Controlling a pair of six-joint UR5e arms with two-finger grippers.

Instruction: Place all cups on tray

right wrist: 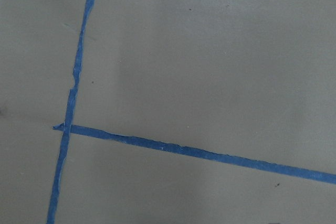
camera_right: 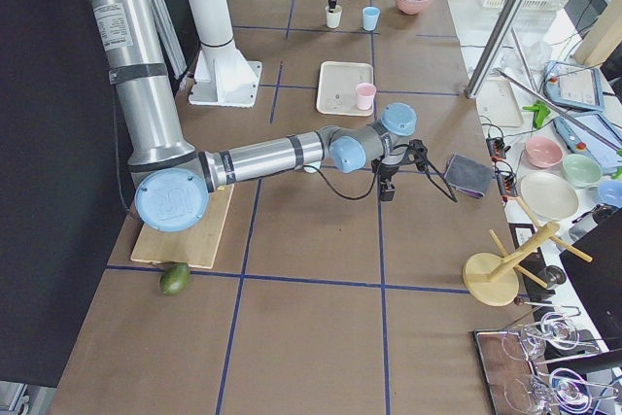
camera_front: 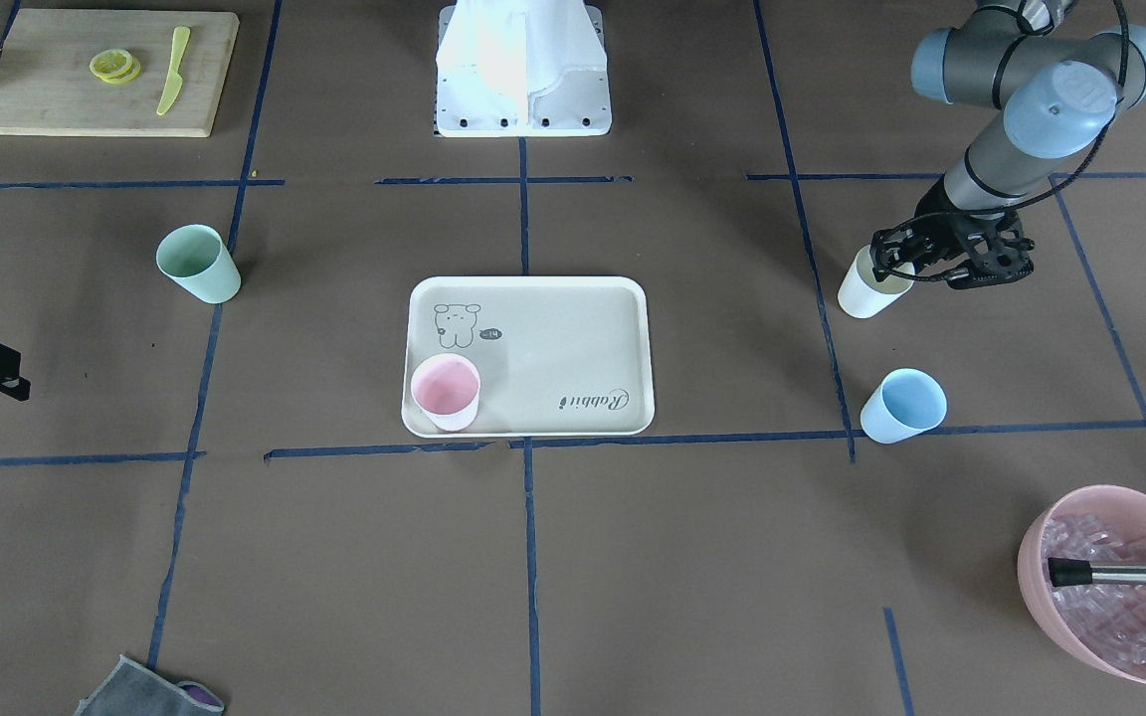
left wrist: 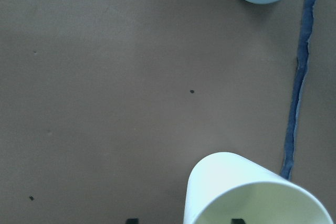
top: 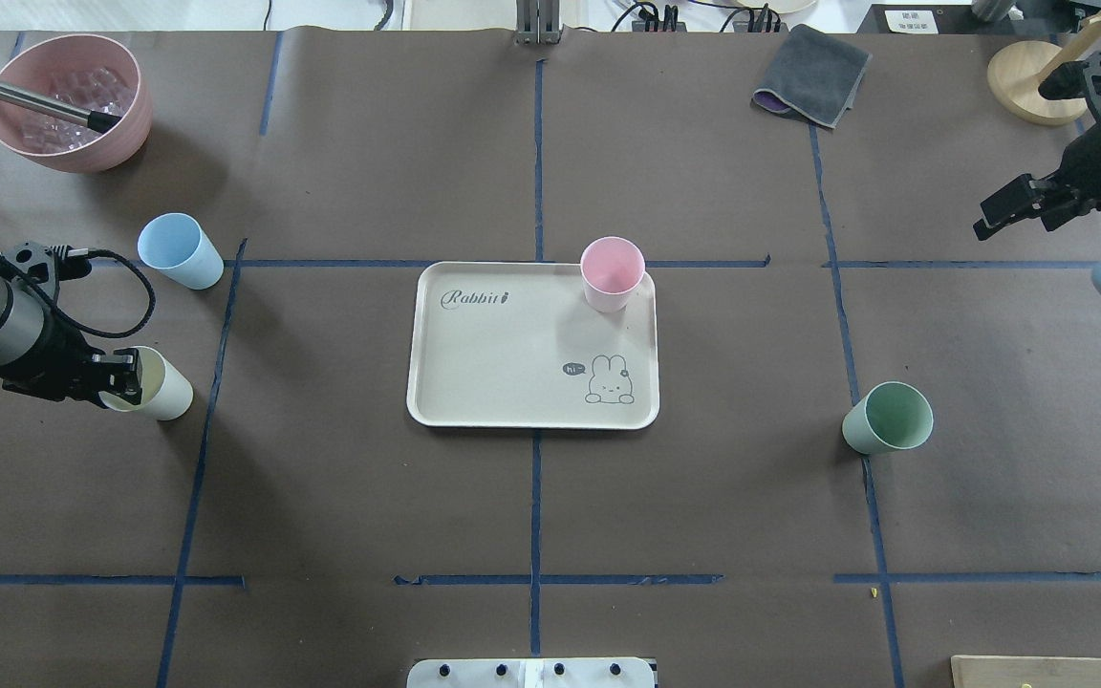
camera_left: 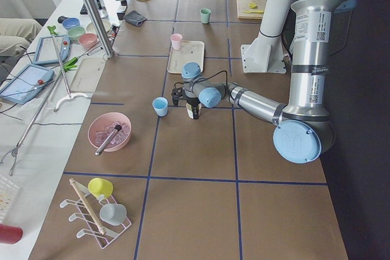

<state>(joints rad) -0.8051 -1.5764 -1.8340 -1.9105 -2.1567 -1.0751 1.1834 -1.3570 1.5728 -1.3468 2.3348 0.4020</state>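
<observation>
Progress stands at one cup of four, judging by what sits on the tray and what does not. Reading the overhead view from its left edge: a pink bowl of clear ice cubes, with a metal-handled tool lying in it, sits far beyond the tray's far-left corner and is no part of the job. The light blue cup stands upright on the table, well to the left of the tray and about level with its far edge, with nothing touching it. Also well left of the tray, level with its near half, the cream-yellow cup stands upright with the left gripper at its rim. The left wrist view shows the fingers spread, one outside the cup's wall and one inside its mouth, so the grasp looks set up but not yet closed.

On the tray itself the pale pink cup stands upright in the far right corner, close against the rim; that one counts as done. The mint green cup stands on the table well to the right of the tray, about level with its near edge, with nothing near it. Farthest right, the right gripper hangs over the table, far from the tray and from every cup. Its fingers are spread wide. Left to do, as I judge it: the cream-yellow cup, apparently next, then the blue and the green.
</observation>
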